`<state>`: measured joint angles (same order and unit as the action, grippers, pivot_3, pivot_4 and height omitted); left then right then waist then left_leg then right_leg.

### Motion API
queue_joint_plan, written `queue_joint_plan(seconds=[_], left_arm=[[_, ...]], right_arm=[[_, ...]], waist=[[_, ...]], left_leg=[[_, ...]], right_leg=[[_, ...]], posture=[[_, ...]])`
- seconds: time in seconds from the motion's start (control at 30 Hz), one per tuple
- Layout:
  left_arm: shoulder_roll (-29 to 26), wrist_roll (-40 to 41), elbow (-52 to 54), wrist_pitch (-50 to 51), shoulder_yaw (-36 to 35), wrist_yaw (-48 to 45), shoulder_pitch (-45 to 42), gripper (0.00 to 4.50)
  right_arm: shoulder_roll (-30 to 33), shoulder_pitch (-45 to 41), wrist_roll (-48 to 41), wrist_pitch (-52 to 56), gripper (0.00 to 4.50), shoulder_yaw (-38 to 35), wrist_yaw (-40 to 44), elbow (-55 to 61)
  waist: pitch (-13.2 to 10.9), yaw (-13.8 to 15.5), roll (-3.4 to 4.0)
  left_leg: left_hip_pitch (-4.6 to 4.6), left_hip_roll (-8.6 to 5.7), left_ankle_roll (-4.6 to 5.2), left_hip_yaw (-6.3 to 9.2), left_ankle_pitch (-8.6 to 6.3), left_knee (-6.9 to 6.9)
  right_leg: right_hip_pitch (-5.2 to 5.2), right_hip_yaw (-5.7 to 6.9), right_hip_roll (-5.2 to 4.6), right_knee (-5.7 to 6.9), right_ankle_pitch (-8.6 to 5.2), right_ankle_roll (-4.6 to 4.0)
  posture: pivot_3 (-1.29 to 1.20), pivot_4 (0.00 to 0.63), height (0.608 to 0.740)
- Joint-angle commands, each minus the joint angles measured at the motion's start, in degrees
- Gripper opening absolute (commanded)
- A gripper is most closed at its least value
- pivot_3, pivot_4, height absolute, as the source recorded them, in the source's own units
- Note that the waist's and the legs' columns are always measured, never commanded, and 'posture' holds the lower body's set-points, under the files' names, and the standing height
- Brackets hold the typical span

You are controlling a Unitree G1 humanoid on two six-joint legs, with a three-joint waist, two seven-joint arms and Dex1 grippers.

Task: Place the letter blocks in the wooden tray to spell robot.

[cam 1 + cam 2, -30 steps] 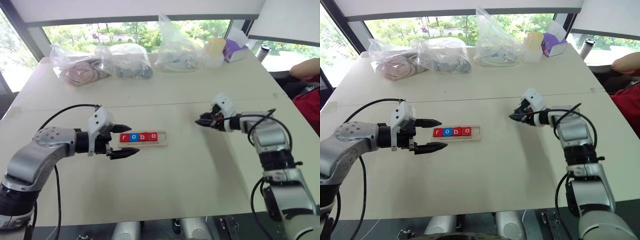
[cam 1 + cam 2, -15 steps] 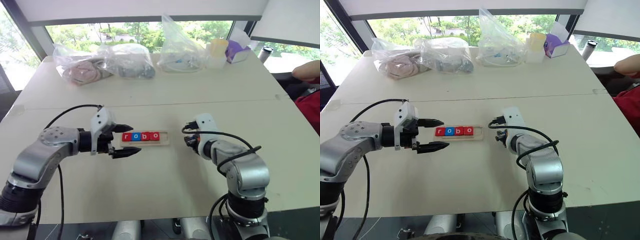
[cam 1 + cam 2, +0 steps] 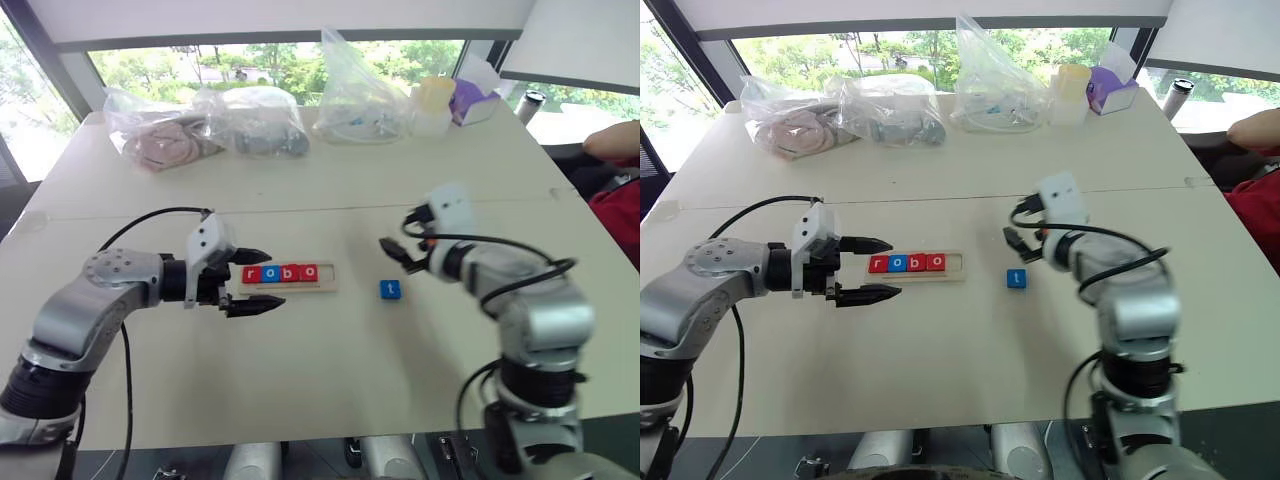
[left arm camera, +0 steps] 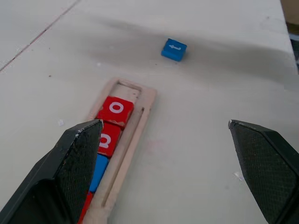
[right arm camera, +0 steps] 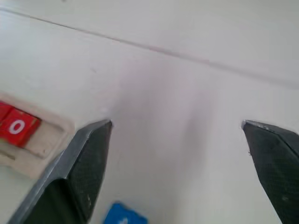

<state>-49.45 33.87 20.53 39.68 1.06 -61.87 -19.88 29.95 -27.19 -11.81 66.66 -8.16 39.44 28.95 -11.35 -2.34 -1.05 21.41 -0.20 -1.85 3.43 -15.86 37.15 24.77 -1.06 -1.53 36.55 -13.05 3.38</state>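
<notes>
Your right gripper (image 3: 396, 252) hangs spread wide and empty above the table (image 3: 330, 350), just beside the blue "t" block (image 3: 390, 289), which lies loose on the tabletop short of the wooden tray (image 3: 288, 285). The tray holds r, o, b, o (image 3: 280, 272) in order, with its last slot on the right end bare, likely meant for the "t". Your left gripper (image 3: 255, 282), jaws wide and holding nothing, hovers above the table near the tray's left end.

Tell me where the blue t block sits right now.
In the left eye view, the blue t block lies flat on the table, just right of the wooden tray's empty end slot and below the open right gripper.
</notes>
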Motion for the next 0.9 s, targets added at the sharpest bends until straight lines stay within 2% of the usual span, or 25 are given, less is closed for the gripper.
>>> queue_joint_plan(seconds=[0.03,0.17,0.27,0.5,0.8,0.9], left_arm=[[-2.49,2.66,3.42,0.68,-1.51,-3.27,-0.48,4.5],[-5.69,4.0,6.09,1.6,-1.68,-5.96,-0.23,4.5],[-6.42,4.46,6.35,1.97,-2.17,-5.98,-0.02,4.5],[-7.1,3.84,5.29,2.3,-3.49,-4.2,2.52,4.5],[-7.76,2.79,3.97,1.25,-4.73,-3.38,5.27,4.5],[-7.67,2.34,3.52,0.81,-4.28,-3.31,5.17,4.5]], right_arm=[[9.29,5.76,-4.09,-20.35,4.45,1.52,17.98,-5.81],[16.28,7.51,-0.96,-38.89,4.45,6.93,27.87,-21.48],[16.4,5.37,0.12,-48.14,4.45,9.68,31.25,-29.74],[13.87,1.34,1.8,-58.44,4.45,13.7,34.47,-40.56],[11.38,-0.67,4.44,-65.61,4.45,17.26,35.13,-47.34],[10.29,-1.48,4.54,-66.94,3.64,17.5,35.02,-49.32]], waist=[[0.0,-0.07,-0.01],[-0.01,-0.55,-0.02],[-0.01,-0.35,-0.01],[-0.02,-0.12,-0.01],[-0.02,0.0,-0.01],[-0.02,-0.08,-0.01]], left_leg=[[-0.02,0.02,0.12,0.0,-0.07,-0.01],[-0.07,0.04,0.31,-0.2,-0.18,-0.01],[-0.1,0.05,0.31,-0.22,-0.18,0.03],[-0.09,0.08,0.3,-0.13,-0.17,0.1],[-0.08,0.06,0.29,-0.14,-0.17,0.13],[-0.1,0.06,0.29,-0.14,-0.16,0.14]], right_leg=[[-0.08,0.02,0.01,-0.13,-0.01,0.03],[-0.15,-0.06,0.02,-0.3,0.01,0.03],[-0.15,-0.09,0.06,-0.29,0.04,0.03],[-0.15,-0.08,0.11,-0.2,0.11,-0.04],[-0.16,-0.09,0.03,-0.2,0.13,-0.02],[-0.18,-0.09,0.04,-0.19,0.13,-0.02]], posture=[[0.0,0.15,0.74],[0.0,0.15,0.74],[0.0,0.15,0.74],[0.0,0.15,0.74],[0.0,0.15,0.74],[0.0,0.15,0.74]])
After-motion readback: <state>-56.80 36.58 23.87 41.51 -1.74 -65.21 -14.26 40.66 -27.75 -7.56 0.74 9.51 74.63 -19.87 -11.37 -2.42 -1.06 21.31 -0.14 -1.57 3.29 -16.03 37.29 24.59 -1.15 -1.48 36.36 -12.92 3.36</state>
